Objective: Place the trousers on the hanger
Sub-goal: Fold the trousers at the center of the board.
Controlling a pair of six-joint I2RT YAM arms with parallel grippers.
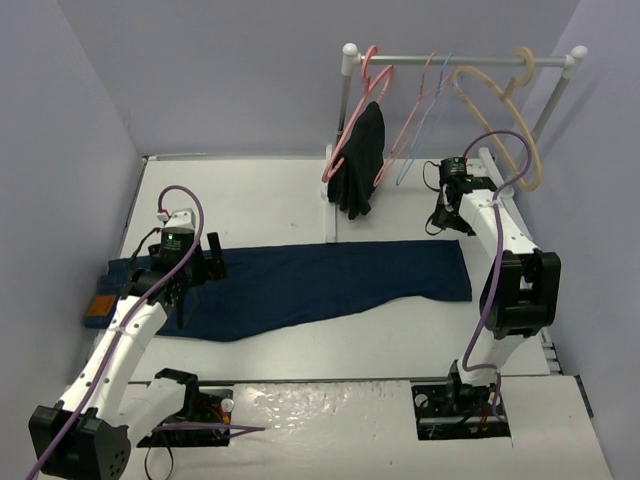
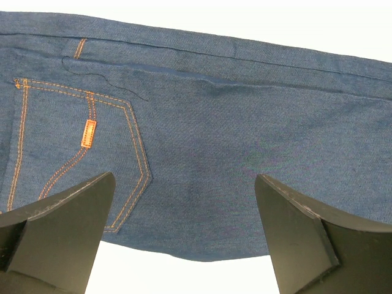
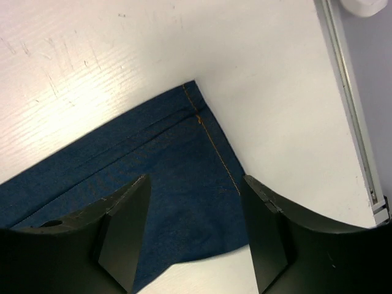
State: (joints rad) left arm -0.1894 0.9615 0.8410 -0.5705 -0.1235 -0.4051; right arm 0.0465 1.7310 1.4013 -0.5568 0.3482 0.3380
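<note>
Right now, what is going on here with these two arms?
The trousers lie flat across the table. The left gripper is open over their pocket end, and the right gripper is open over the hem corner; neither holds anything. The light-blue hanger hangs on the rail at the back, not yet taken.

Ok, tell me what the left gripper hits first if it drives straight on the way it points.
Probably the trousers: the left gripper, jaws wide open, points down at the denim beside the back pocket. How far above the cloth it hangs is unclear.
</note>
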